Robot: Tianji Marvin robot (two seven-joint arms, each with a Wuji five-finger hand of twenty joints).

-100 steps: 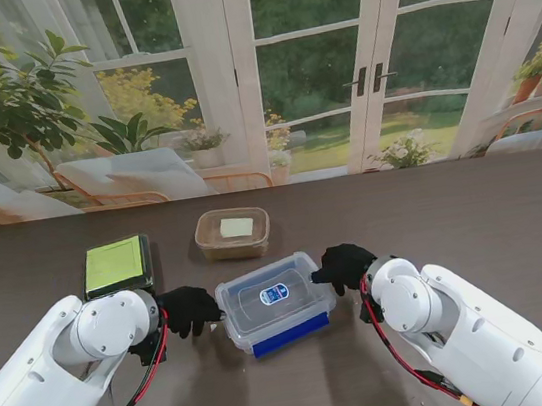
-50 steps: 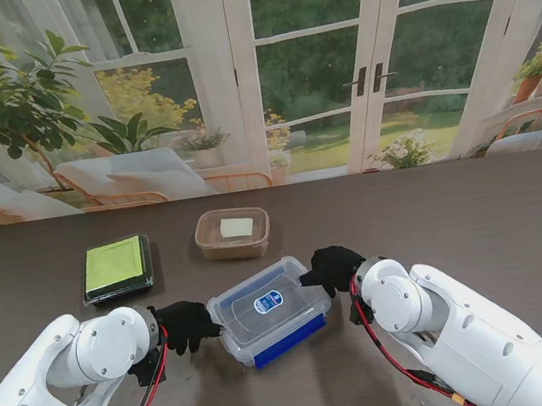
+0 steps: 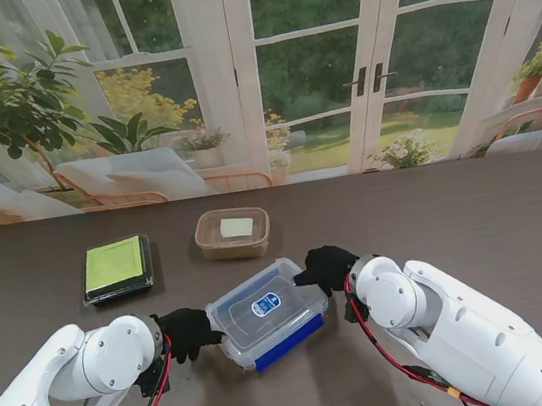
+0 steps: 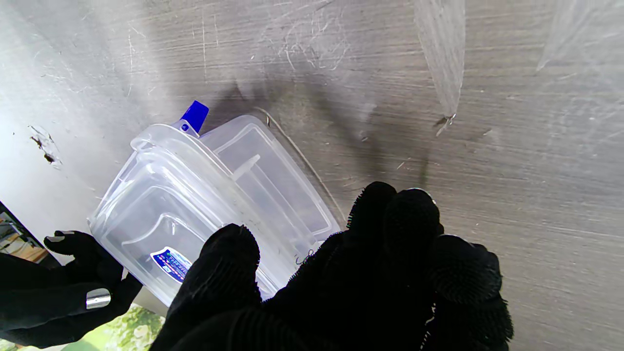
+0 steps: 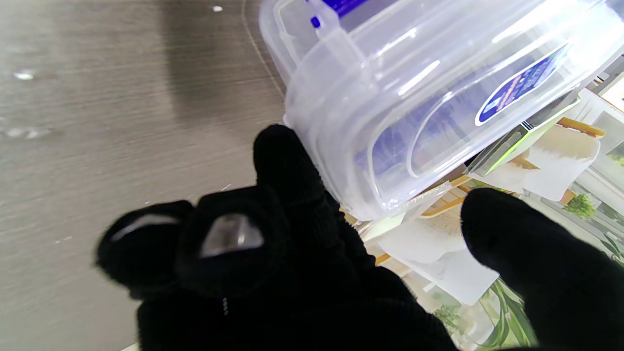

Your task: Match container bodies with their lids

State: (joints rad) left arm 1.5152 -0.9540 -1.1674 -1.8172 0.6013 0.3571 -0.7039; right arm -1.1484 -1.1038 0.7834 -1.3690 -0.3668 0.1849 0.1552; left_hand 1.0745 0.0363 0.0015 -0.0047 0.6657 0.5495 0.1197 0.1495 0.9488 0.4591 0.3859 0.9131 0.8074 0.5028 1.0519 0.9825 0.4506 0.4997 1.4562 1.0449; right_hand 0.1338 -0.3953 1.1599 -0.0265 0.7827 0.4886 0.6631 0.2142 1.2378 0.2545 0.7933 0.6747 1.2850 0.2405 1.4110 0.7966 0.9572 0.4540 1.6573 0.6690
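A clear plastic container [image 3: 266, 310] with its lid on, a blue label and a blue latch [image 3: 289, 342], sits slanted between my two hands near the table's front. My left hand [image 3: 188, 333] presses its left end, and my right hand [image 3: 328, 268] grips its far right corner. In the left wrist view the container [image 4: 195, 204] lies just past my left hand [image 4: 370, 273], whose thumb rests by the lid's edge. In the right wrist view my right hand [image 5: 292, 253] has fingers against the container's [image 5: 414, 97] rim and its thumb apart.
A brown tub [image 3: 232, 234] with a pale square inside stands farther from me at the middle. A black box with a green top [image 3: 116, 266] lies at the far left. Dark wooden table [image 3: 475, 215] stretches to the right.
The clear container has turned so its right end points farther from me, and it has shifted a little left. My left hand came nearer to me; my right hand moved left with it.
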